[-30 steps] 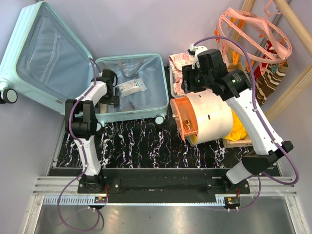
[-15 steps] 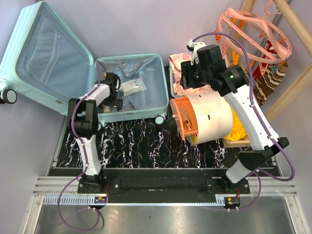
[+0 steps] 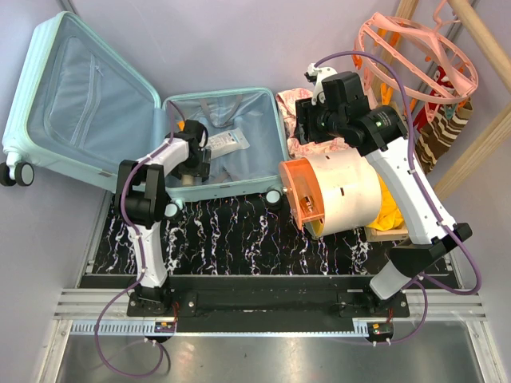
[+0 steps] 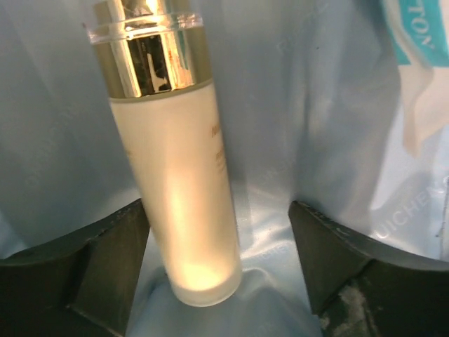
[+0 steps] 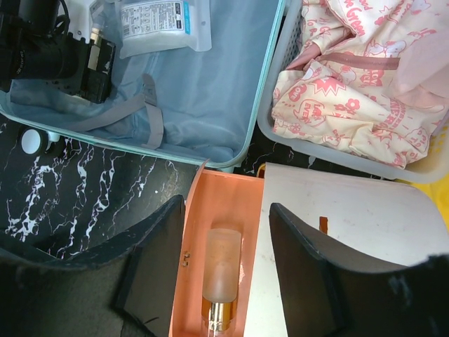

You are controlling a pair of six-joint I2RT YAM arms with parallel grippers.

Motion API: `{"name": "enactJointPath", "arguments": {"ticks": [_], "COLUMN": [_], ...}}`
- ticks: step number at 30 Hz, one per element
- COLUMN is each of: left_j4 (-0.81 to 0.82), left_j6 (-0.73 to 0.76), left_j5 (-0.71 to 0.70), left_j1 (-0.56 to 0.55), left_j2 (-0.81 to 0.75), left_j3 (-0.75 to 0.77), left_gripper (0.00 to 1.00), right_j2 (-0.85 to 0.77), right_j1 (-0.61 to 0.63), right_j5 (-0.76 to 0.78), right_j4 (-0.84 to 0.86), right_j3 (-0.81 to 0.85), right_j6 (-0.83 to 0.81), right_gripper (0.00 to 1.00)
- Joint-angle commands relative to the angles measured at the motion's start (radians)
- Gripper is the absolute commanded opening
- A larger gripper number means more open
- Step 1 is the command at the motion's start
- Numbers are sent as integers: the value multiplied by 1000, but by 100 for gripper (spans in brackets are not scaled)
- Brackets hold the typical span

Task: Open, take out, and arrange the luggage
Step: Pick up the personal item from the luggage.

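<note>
The luggage [image 3: 239,163] lies open at the table's rear left, lid leaning back, with the left gripper [image 4: 217,210] inside its lower half, jaws wide astride a frosted bottle [image 4: 175,175].

The gold-capped bottle rests against the grey-blue lining, off-centre and close to the left-hand finger. If that finger meets it first, the smooth round glass will likely roll or squirt free. A white printed pouch [image 5: 154,24] also lies in the luggage. The right gripper [image 5: 228,203] hangs spread and empty over the cream cylinder's orange compartment [image 5: 200,281], which holds a second frosted bottle [image 5: 223,270]. The white mesh basket [image 5: 280,91] holds pink-printed cloth [image 5: 351,84].
</note>
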Motion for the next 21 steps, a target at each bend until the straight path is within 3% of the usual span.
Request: {"name": "enactJointPath", "arguments": {"ticks": [1,2,5,12,14,21], "left_j4": [54,54,50,42,39,60], "left_j6": [-39,-39,-37,-5,-3,-33], "left_j5": [84,93,118,90,92,161], "left_j1": [16,25,38,42,42,42], "left_j2": [26,36,43,-3,-29,-157], "left_j3": [7,9,9,13,24,50], "left_gripper": [76,75,58,8,0,0], "right_j2": [3,4,6,4,4,15], "right_j1": [-8,-8,-8,-8,-8,-8], "right_j5": [-7,-7,-7,-9,-6,-7], "right_j4": [35,35,37,37,37,46], "right_j3": [49,54,57,48,48,49], "right_j6": [-13,-13,-8,-8,-10,-28], "right_gripper": [60,60,60,60,60,61]}}
